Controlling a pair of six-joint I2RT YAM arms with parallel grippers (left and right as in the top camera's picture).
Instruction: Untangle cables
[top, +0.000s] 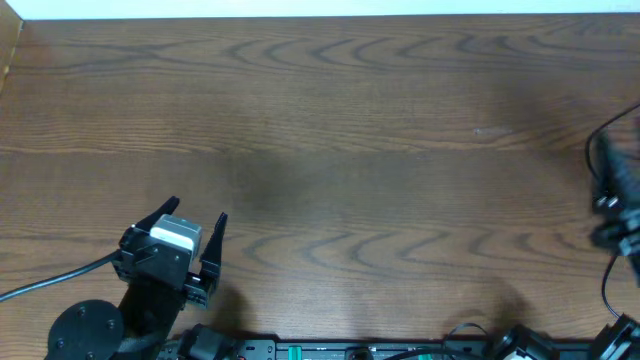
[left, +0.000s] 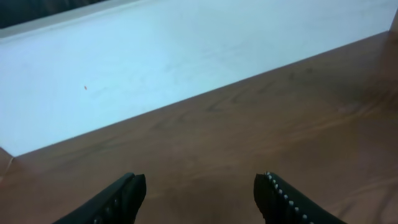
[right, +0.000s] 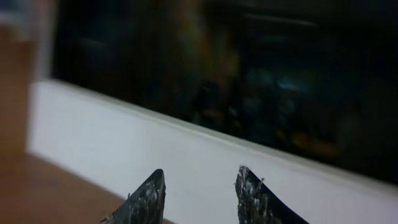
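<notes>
Black thin strands, possibly the cables (top: 605, 285), showed as clear lines at the right edge of the overhead view, next to a smeared dark shape (top: 615, 195). The right gripper (right: 199, 177) had its fingers spread, gripping nothing, and faced a white wall (right: 93, 137) with darkness above it. Well apart, at the near left, the left gripper (top: 197, 212) stood with fingers parted over the brown wood-grain table (top: 350, 120).

No legible text or labels anywhere.
</notes>
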